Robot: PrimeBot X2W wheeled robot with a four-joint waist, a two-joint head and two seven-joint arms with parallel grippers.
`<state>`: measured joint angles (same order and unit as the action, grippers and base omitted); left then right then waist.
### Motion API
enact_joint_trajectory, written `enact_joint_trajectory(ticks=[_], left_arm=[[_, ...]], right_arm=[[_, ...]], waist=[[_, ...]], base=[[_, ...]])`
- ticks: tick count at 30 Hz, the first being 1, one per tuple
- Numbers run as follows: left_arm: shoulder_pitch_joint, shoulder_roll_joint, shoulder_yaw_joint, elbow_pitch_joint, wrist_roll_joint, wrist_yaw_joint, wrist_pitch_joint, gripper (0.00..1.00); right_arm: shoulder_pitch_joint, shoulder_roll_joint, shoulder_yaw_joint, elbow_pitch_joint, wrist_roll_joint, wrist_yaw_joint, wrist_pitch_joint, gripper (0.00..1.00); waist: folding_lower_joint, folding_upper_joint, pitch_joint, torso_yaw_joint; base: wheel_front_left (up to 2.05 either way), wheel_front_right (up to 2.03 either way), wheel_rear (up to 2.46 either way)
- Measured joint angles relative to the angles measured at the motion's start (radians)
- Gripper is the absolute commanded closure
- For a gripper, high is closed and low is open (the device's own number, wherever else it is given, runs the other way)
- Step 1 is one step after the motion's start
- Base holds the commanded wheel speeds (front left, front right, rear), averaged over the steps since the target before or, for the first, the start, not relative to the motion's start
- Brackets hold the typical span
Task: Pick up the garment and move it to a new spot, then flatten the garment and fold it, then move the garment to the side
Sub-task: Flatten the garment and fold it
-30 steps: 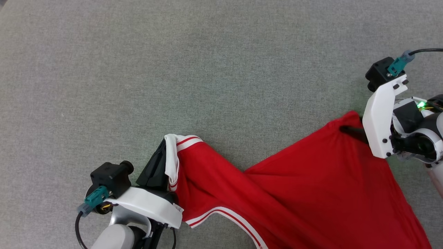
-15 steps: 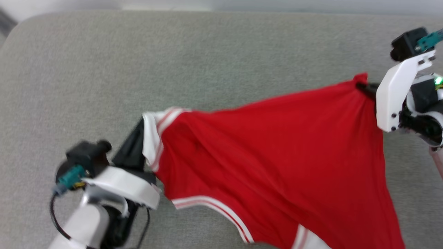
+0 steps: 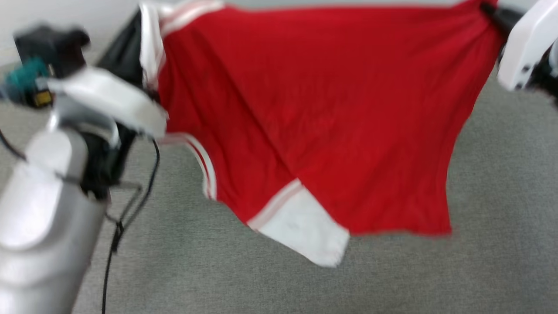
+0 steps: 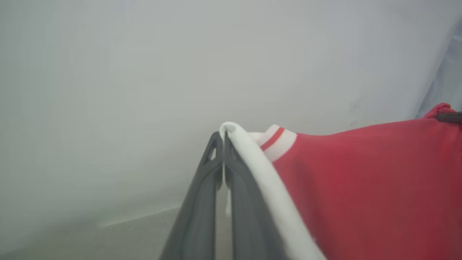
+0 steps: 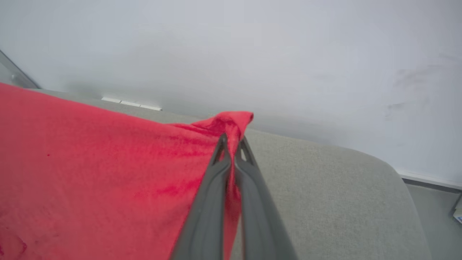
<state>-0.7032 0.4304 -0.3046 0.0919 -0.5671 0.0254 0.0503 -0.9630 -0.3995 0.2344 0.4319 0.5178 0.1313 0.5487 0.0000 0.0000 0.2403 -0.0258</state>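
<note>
Closest to me, the robot's pale left forearm [image 3: 39,218] sits at the lower left, with a thin black cable [image 3: 117,226] dangling beside it over the grey cloth-covered counter [image 3: 261,283]. Above the counter hangs the shirt [image 3: 327,109], bright red and a little blurred, spread wide in the air between the two arms. Its lowest part is a white sleeve [image 3: 305,235], with a pale band where it joins the red, pointing down at the counter. I cannot tell whether its tip touches the surface. A curved red-and-white striped edge [image 3: 205,168] runs down the shirt on the robot's left, near the forearm. Higher up, the left gripper [image 3: 138,19] has its two dark fingers pressed together on the white edge of the shirt at its upper left corner. Seen from along those fingers, the white cloth folds over one of them and a sliver of it shows in the narrow slit between them, with a striped cuff just behind. At the upper right, the right gripper [image 3: 490,9] pinches a bunched red corner, fingers clamped on the cloth so that a small red tuft sticks out past the tips. The shirt's top edge runs taut and nearly level from one grip to the other. Beyond it all stands a plain pale wall [image 5: 252,43].
</note>
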Motion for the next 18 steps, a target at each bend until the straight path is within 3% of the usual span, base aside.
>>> enact_joint_trajectory(ticks=[7,18], left_arm=[[-0.317,-0.004,0.004,0.173,0.017,-0.026,0.047,1.0],[-0.757,-0.004,0.025,0.366,0.088,-0.012,0.011,1.0]], right_arm=[[-0.173,0.016,-0.062,0.032,-0.07,0.0,-0.092,1.0],[-0.475,0.047,-0.141,0.082,-0.14,0.001,-0.231,1.0]], waist=[[0.0001,0.0,0.064,-0.017],[0.0001,0.0,0.227,-0.03]], base=[[0.0,0.0,0.0],[0.0,0.0,0.0]])
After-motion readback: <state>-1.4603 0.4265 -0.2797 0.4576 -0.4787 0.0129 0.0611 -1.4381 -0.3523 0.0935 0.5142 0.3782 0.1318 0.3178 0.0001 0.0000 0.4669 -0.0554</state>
